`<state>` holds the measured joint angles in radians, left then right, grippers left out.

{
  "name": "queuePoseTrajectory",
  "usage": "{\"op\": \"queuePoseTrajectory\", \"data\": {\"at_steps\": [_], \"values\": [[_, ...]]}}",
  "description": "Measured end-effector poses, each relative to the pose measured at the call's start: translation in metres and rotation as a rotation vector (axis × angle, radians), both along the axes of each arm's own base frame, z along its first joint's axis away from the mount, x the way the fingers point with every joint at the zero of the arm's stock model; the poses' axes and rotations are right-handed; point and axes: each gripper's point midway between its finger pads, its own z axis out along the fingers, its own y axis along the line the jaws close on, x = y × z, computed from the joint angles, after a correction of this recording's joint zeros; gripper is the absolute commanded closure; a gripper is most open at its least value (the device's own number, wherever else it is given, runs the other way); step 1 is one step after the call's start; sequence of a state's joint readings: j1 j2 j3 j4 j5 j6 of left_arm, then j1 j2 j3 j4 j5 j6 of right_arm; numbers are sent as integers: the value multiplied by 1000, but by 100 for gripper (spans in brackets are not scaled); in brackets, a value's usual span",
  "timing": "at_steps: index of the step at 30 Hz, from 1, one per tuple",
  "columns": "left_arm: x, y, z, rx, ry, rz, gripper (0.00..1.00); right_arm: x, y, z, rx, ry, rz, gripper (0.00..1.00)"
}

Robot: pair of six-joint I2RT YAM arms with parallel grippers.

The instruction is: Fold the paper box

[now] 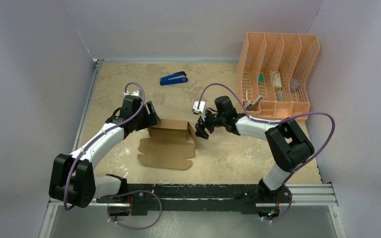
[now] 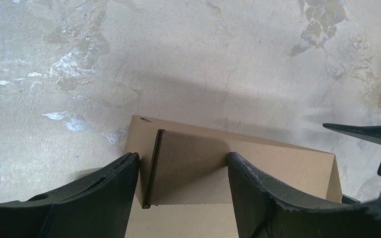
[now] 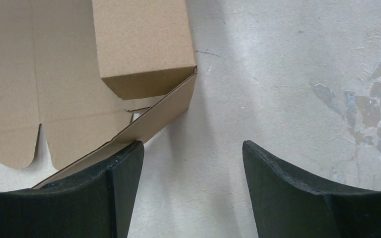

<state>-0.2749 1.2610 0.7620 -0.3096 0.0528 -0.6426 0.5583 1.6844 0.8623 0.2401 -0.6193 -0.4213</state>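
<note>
Overhead and wrist views of a two-arm cell. The paper box (image 1: 170,143) lies near the middle of the desk (image 1: 228,156), between the two arms. It is partly formed: its far portion stands up as a low rectangular shell, while the near portion lies flat on the desk, showing rounded flaps.

The left tool (image 2: 182,157) is at the left end of the raised shell, its fingers spread wide on either side of the upright cardboard. Whether either finger presses on the card cannot be told from the wrist view.

The right tool (image 3: 192,145) is just beside the right end of the box, its fingers wide apart with only bare desk between them. One finger sits just beside a tilted side flap.

A blue stapler (image 1: 173,78) lies farther back, and a peach-orange mesh file organizer (image 1: 278,69) stands at the far right.
</note>
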Motion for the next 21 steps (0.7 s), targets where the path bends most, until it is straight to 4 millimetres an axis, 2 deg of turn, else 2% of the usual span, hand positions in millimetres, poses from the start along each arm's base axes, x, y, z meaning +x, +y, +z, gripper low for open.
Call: {"op": "queuePoseTrajectory", "data": {"at_steps": [9,15,21], "values": [[-2,1,0,1,10,-6,35,-9,-6,3,-19,0,16,22],[-2,1,0,0,11,-8,35,-24,-10,-1,-31,58,46,17],[-2,0,0,-3,11,-10,35,-31,-4,5,13,97,65,17]]}}
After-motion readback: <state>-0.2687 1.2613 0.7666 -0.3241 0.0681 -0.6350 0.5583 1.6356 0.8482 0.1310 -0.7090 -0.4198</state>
